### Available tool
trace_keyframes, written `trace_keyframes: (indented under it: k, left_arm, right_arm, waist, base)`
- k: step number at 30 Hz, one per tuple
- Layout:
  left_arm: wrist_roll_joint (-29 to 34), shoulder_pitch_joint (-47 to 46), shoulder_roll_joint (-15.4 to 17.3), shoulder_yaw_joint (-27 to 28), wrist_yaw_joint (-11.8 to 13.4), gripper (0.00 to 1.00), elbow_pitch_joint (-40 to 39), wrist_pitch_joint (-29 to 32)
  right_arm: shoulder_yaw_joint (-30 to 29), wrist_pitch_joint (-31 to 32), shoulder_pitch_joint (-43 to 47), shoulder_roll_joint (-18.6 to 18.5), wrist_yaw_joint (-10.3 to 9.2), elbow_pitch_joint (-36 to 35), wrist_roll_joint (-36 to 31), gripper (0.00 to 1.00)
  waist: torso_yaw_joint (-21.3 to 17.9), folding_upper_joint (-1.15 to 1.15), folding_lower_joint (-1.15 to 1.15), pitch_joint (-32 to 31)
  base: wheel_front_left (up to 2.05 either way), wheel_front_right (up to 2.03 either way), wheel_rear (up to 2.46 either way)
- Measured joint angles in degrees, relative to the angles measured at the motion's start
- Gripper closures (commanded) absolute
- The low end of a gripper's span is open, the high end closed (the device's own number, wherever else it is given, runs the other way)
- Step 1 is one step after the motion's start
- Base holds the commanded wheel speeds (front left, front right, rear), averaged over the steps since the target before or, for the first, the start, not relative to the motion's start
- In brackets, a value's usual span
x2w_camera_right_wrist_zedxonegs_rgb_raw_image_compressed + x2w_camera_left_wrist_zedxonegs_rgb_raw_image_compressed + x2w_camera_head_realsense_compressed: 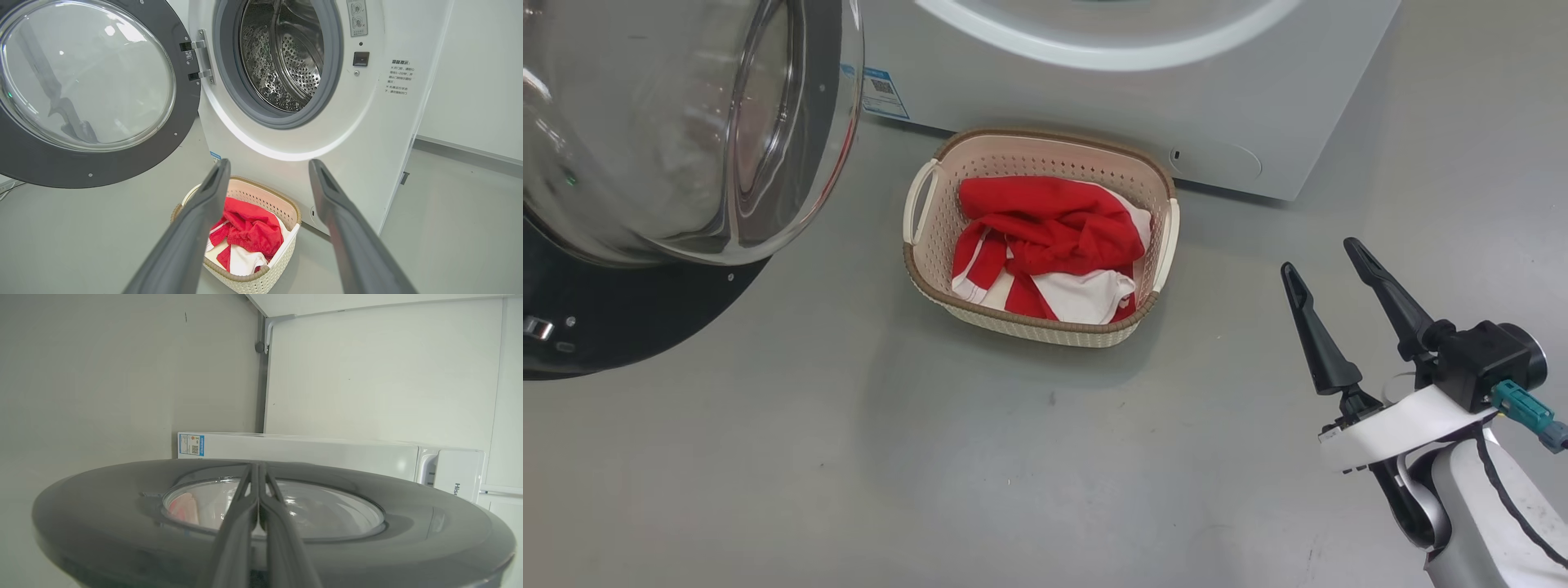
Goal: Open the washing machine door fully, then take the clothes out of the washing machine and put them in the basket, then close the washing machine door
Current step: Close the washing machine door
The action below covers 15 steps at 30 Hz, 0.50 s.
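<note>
Left wrist view: left gripper [255,467] pressed together at round, glossy black-rimmed glass washing machine door [102,506]; may skid off when pushing; right gripper [1319,256] spread.

Right gripper [1319,256] sits low on the right of the head view, its two long dark fingers [1319,343] spread wide in a V, pointing up and a touch left, with nothing between them. Behind them, a black wrist block [1478,359] and a white collar [1396,425] run down into the pale forearm [1478,523], which slants in from the bottom right corner. Over on the other arm, the left gripper [257,467] is pressed fully together, fingers lying flat against each other right up to the tips, gripping nothing.
</note>
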Motion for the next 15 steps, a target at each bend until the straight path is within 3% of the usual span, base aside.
trace_keyframes:
  k: [15]
  left_arm:
    - [-1.38, 4.73, -3.36, -5.66, -3.14, 1.00, -4.24, 9.51]
  right_arm:
    - [-0.15, 0.00, 0.01, 0.57, 0.00, 0.18, 0.00, 0.00]
  waist:
    - [0.25, 0.00, 0.00, -1.16]
  base:
    - [0.00, 0.00, 0.00]
